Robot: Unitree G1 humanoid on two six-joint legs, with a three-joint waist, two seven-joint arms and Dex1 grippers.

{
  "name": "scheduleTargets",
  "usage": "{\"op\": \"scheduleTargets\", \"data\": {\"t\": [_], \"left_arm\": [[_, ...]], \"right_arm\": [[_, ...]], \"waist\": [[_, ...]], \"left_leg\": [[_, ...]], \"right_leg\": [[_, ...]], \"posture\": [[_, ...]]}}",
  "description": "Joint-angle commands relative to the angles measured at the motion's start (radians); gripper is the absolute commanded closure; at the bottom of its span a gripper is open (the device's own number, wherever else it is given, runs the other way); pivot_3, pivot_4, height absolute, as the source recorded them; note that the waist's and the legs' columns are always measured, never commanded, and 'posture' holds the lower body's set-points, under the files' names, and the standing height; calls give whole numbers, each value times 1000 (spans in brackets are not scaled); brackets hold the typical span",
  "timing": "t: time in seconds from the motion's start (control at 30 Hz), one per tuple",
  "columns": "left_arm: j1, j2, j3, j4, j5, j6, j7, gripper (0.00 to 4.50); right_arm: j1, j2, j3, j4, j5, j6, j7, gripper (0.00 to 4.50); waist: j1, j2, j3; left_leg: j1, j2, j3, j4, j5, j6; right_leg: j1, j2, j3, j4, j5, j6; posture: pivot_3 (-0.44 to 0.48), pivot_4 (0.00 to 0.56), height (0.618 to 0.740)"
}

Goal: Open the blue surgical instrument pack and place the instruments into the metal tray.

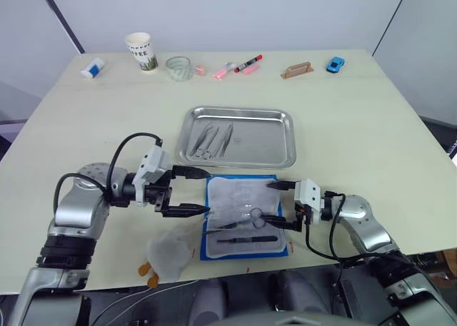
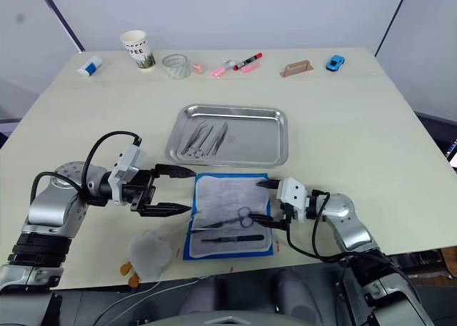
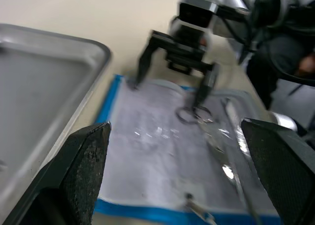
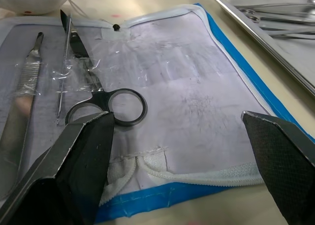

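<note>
Both grippers (image 1: 188, 192) (image 1: 275, 203) spread wide beside the unfolded pack (image 1: 244, 215), scissors' (image 4: 106, 104) rings toward the right one.

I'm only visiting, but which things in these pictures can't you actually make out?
- Instruments already in the metal tray: too small in the head views to count; cut off by the edge in the right wrist view.
- Scissors in the blue surgical instrument pack: blades lie under clear film, tips unclear.
- Instruments in the left wrist view: blurred, and partly behind that gripper's own finger.
</note>
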Motion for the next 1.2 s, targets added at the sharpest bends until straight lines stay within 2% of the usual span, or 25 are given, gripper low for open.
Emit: {"op": "scheduleTargets", "data": {"t": [0.03,0.17,0.27,0.33,0.57,0.77,1.2], "left_arm": [[26,30,-17,-2,-19,-100,-69,39],[46,6,-44,-36,1,-150,-66,39],[52,5,-69,-35,19,-192,-68,39],[47,0,-87,-22,28,-218,-69,39],[39,-21,-115,-14,20,-251,-65,39],[47,-7,-165,-4,37,-293,-69,39],[14,-112,-211,135,123,-393,-50,39]], "right_arm": [[77,-44,3,-63,14,81,22,0],[111,-90,-30,-187,61,137,36,0],[136,-118,-50,-258,96,169,43,0],[151,-128,-70,-297,127,188,43,0],[194,-162,-113,-379,169,211,41,0],[266,-255,-213,-458,234,231,71,0],[364,-366,-378,-605,381,300,105,0]], "waist": [[4,4,2],[23,8,5],[34,10,6],[36,11,7],[31,16,12],[31,19,15],[32,19,15]], "left_leg": [[-7,0,0,1,0,0],[-14,-1,-1,2,0,0],[-29,-1,-2,4,0,0],[-31,-1,-2,5,0,0],[-32,-1,-3,11,0,0],[-36,-1,-4,19,0,0],[-37,-3,-4,22,0,0]], "right_leg": [[-6,0,0,1,1,1],[-11,-1,-2,-1,2,5],[-23,-1,-4,-1,2,5],[-25,-1,-4,-1,2,5],[-25,0,-4,2,2,6],[-25,0,-4,4,4,9],[-25,0,-2,5,6,12]], "posture": [[0,150,737],[0,150,737],[0,150,737],[0,150,737],[0,150,737],[0,150,737],[0,150,737]]}}
